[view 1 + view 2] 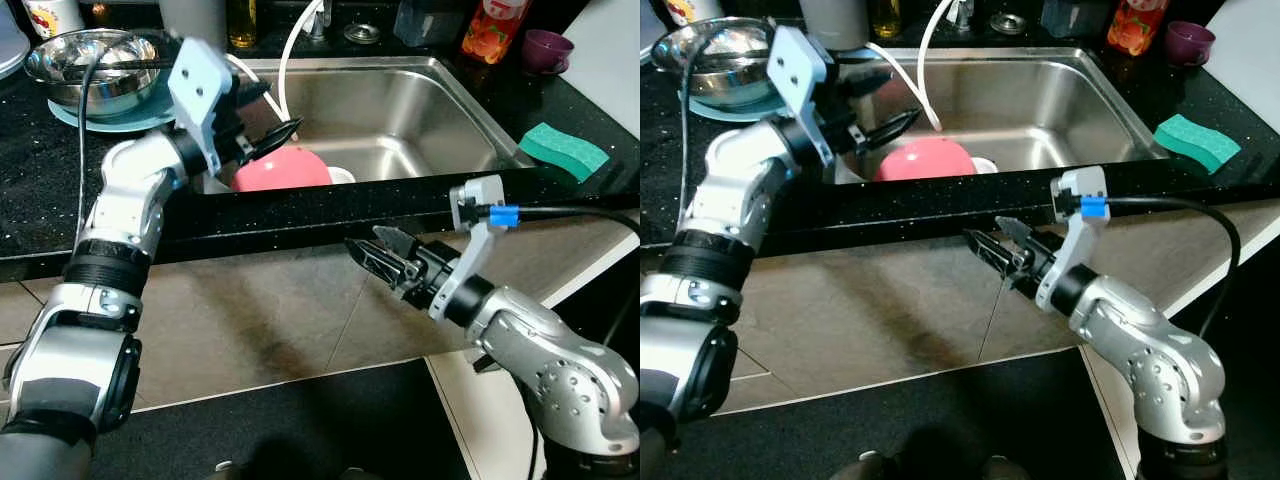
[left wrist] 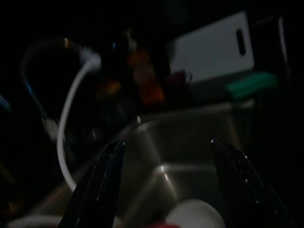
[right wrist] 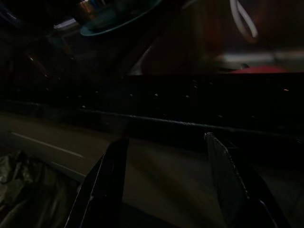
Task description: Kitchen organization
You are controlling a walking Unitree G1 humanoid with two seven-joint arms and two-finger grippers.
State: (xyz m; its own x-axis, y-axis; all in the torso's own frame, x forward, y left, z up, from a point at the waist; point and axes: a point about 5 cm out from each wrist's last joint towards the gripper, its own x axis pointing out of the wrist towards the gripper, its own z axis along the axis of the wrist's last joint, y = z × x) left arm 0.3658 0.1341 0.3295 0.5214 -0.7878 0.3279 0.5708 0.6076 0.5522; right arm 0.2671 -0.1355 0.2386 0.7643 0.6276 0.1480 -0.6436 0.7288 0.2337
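Note:
A pink bowl (image 1: 281, 169) lies upside down at the left front of the steel sink (image 1: 420, 110), with a white dish (image 1: 342, 176) beside it. My left gripper (image 1: 272, 118) hovers open just above the pink bowl, its fingers (image 2: 99, 185) spread over the basin with nothing between them. My right gripper (image 1: 378, 258) hangs open below the counter's front edge, over the floor tiles, pointing left and holding nothing.
A steel mixing bowl (image 1: 95, 65) on a teal plate stands left of the sink. A green sponge (image 1: 563, 149) lies on the black counter at right. A purple cup (image 1: 546, 48), an orange bottle (image 1: 492, 28) and a white hose (image 1: 290, 60) stand behind the sink.

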